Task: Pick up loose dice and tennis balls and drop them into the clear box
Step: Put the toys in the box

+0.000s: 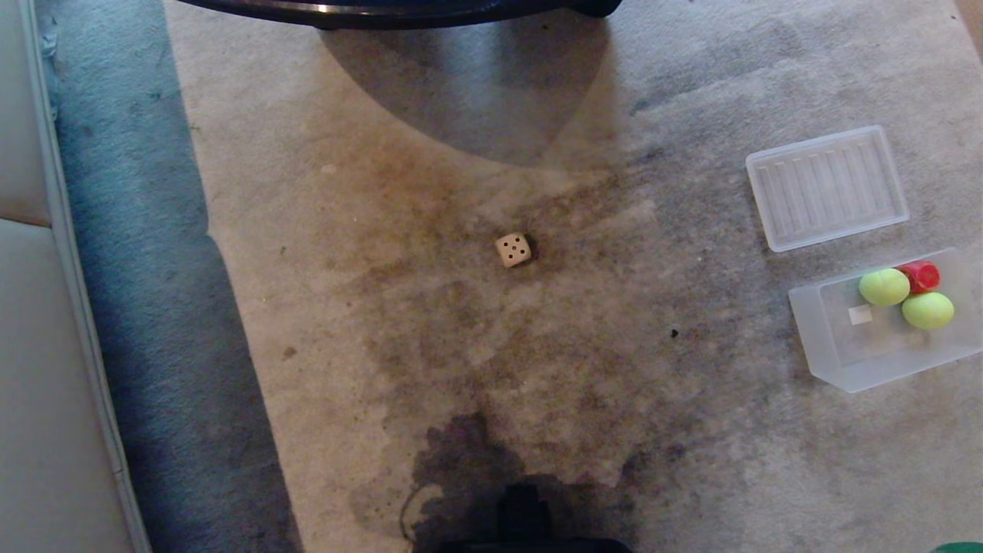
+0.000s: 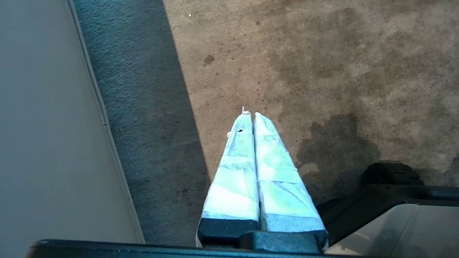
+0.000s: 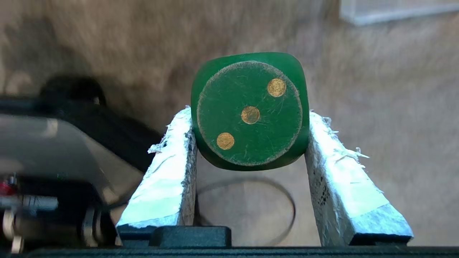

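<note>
**Green die pinched in the right hand, beige die loose on the carpet**

Fingers of the right hand (image 3: 251, 139), wrapped in frayed white tape, pinch the dark green round-cornered die with yellow pips (image 3: 250, 111) from two opposite sides. Its three-pip face is turned toward the wrist camera, and the die sits near the fingertips, clear of the carpet below. Beside that hand, part of the robot's dark base (image 3: 71, 143) shows in the right wrist view. A sliver of something green at the lower right corner of the head view may be this die, though that cannot be told for sure.

The left hand (image 2: 250, 114) hangs over the stained beige carpet (image 1: 430, 322) with its two taped fingers pressed together and nothing between them. It is near a strip of blue-grey carpet (image 2: 143, 107) and a pale smooth panel (image 2: 43, 125).

Out on the carpet, the beige cube-shaped die with dark pips (image 1: 514, 250) lies alone near the middle of the head view, well apart from everything else. At the right edge stands the clear frosted plastic box (image 1: 825, 338), which has a small white label (image 1: 860, 314) inside. In it are two yellow-green fuzzy tennis balls (image 1: 884, 286) and the red die (image 1: 921, 275), clustered at one end. Just beyond the box lies the flat ribbed clear lid (image 1: 827, 188), apart from it. A dark rounded object (image 1: 399, 9) crosses the far edge of the head view and casts a shadow on the carpet.
</note>
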Controlling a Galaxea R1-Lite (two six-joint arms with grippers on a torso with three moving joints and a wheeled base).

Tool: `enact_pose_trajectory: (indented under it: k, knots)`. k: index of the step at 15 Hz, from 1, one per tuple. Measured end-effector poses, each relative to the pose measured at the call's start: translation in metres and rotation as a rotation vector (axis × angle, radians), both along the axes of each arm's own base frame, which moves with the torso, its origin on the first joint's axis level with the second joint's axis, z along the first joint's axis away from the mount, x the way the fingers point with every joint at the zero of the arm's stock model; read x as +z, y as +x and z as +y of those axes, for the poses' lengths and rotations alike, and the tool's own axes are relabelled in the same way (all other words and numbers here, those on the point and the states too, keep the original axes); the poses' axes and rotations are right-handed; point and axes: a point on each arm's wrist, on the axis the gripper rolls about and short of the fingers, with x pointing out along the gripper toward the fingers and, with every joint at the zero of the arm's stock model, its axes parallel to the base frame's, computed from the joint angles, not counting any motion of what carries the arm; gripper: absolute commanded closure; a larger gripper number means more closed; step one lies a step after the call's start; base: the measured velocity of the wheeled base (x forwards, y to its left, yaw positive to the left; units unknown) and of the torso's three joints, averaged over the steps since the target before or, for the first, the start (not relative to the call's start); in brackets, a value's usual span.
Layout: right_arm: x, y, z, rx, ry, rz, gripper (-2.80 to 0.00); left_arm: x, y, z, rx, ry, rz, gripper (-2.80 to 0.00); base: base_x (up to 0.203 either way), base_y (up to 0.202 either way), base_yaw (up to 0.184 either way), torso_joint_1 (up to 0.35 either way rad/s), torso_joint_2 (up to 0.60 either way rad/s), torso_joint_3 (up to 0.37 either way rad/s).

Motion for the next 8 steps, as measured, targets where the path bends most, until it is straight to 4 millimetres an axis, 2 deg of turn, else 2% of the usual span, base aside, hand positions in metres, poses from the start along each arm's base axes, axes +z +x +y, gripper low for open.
enact_pose_trajectory:
  k: [4, 8]
  knots:
    - [-0.006, -0.012, 0.0, -0.005, 0.023, -0.106, 0.0, 0.0, 0.0, 0.0, 0.001, -0.001, 0.0, 0.0, 0.0, 0.0, 0.0, 0.0, 0.0, 0.0]
    - [-0.007, -0.016, 0.0, -0.009, 0.037, -0.147, 0.0, 0.0, 0.0, 0.0, 0.0, 0.002, 0.0, 0.0, 0.0, 0.0, 0.0, 0.0, 0.0, 0.0]
